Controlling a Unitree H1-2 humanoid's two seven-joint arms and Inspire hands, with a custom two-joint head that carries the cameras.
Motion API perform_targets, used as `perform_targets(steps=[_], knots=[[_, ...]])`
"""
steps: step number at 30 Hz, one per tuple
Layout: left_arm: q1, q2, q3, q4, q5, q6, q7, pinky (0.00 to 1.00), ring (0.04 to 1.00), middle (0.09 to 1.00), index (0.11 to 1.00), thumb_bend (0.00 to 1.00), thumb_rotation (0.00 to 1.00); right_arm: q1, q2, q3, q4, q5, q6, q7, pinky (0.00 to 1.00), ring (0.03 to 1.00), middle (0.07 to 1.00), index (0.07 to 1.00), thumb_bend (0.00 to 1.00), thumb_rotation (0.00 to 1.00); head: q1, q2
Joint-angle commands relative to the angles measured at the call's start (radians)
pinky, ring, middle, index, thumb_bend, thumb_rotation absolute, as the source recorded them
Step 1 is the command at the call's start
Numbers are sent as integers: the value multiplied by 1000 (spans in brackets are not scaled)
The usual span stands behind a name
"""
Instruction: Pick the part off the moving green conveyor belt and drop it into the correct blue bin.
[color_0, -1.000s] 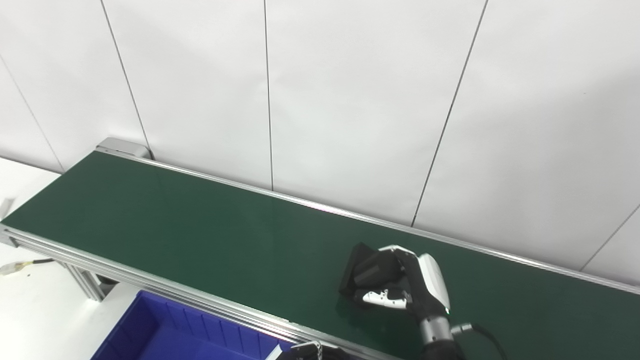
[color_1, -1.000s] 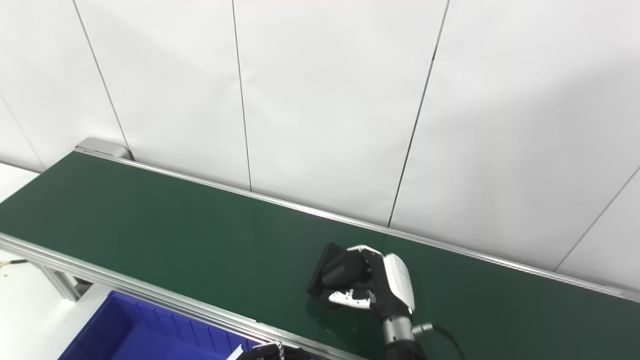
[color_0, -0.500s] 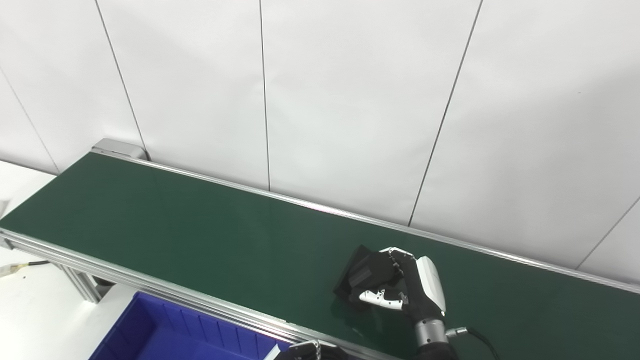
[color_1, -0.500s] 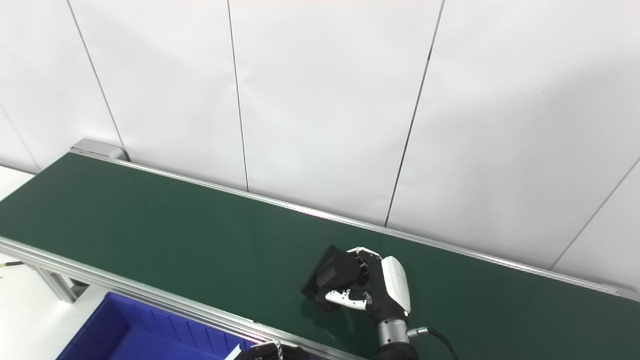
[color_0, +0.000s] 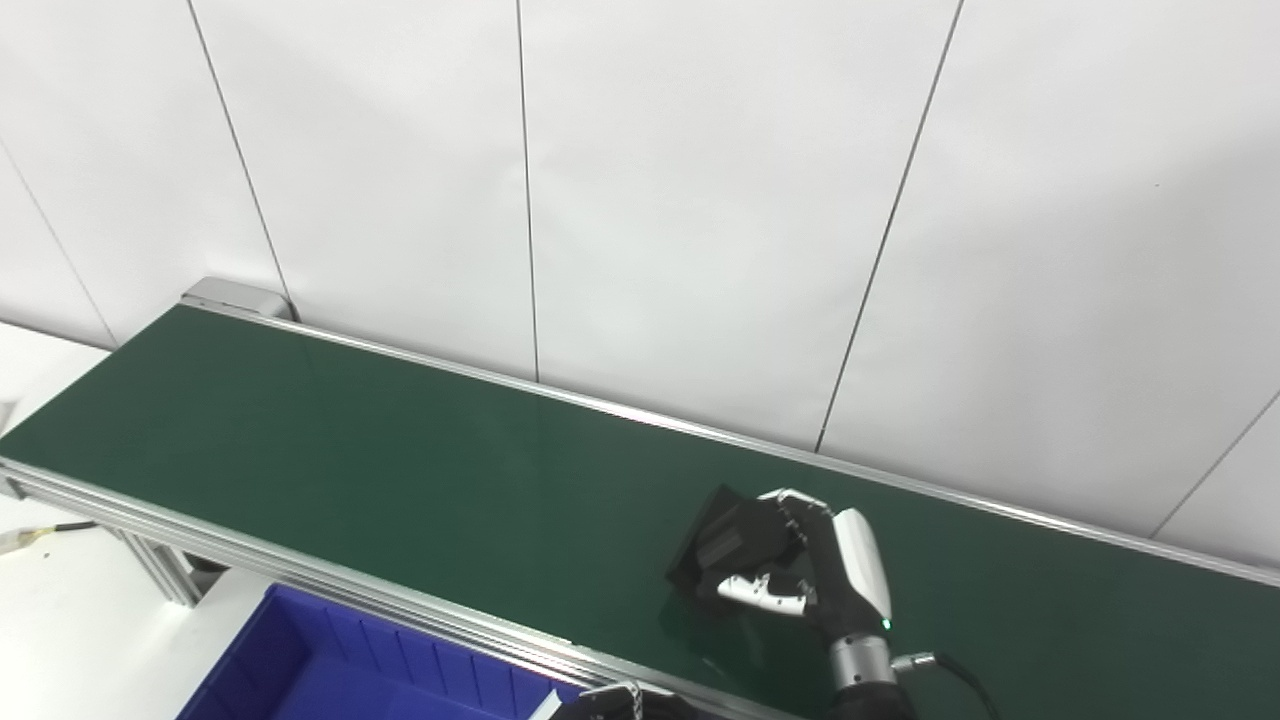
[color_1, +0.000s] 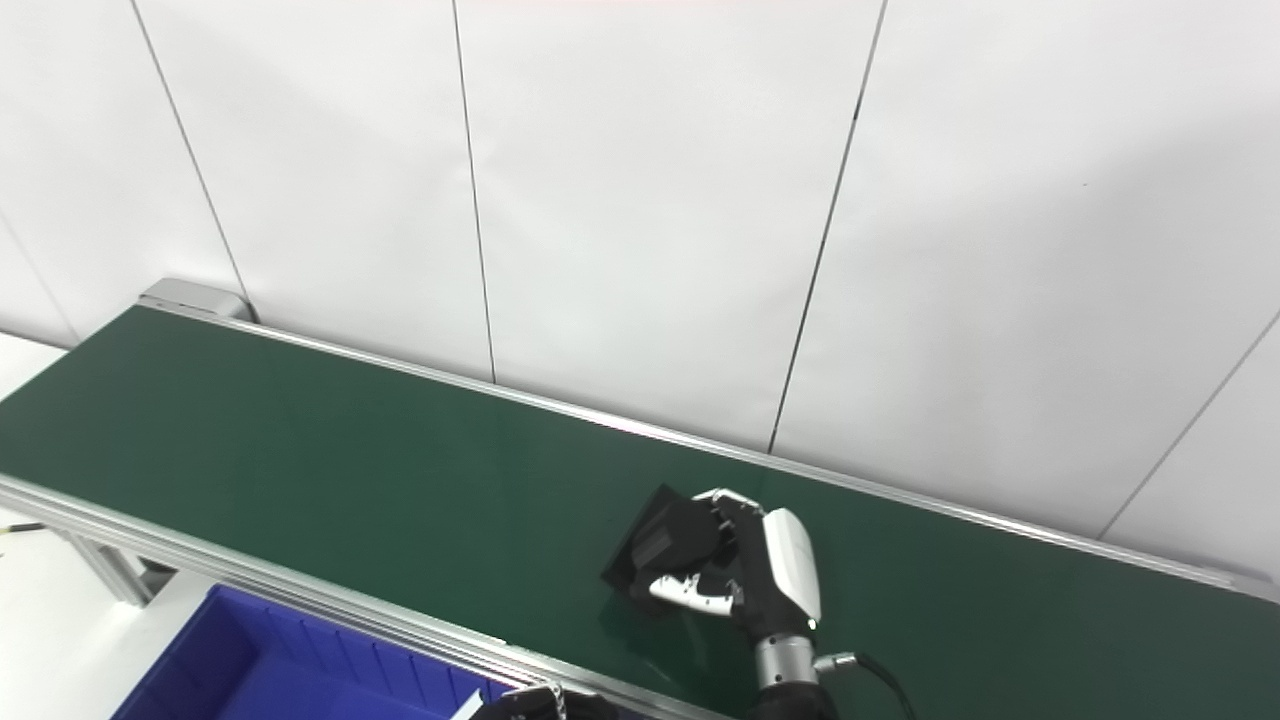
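A long, smooth dark-green conveyor belt (color_0: 400, 450) with thin brushed-aluminium side rails runs diagonally from the left of the frame to the lower right, in front of a matte white panelled wall (color_0: 700, 200) crossed by thin dark seams. In the lower centre-right, the right hand (color_0: 815, 575), black-fingered with a glossy white shell on its back, is curled around a flat, angular matte-black part (color_0: 725, 535); its fingers (color_0: 790, 515) wrap over the part's far edge and the white-tipped thumb (color_0: 760, 597) presses in from the near side. The part sits tilted, at or just above the belt surface; which of the two cannot be told. At the lower left edge lies a deep-blue ribbed plastic bin (color_0: 330, 670), just below the belt's near rail. Only a dark sliver of the left hand (color_0: 620, 700) shows at the bottom edge, so its fingers cannot be judged.
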Motion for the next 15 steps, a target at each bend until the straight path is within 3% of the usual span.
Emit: perform_targets(steps=[1, 5, 15], knots=[[-8, -4, -3, -15, -8, -25, -7, 582, 637, 671, 662, 726, 821, -24, 15, -12, -103, 16, -14, 12, 346, 412, 492, 523, 499, 0, -12, -2], [-14, -4, -2, -6, -11, -31, -12, 578, 637, 670, 660, 729, 826, 15, 2, -27, -266, 23, 41, 60, 330, 415, 497, 535, 497, 0, -19, -4], [-22, -1, 4, 9, -15, -34, -15, 579, 631, 665, 658, 733, 822, 84, -2, -90, -543, 85, 163, 167, 317, 411, 503, 539, 495, 0, -42, -8]])
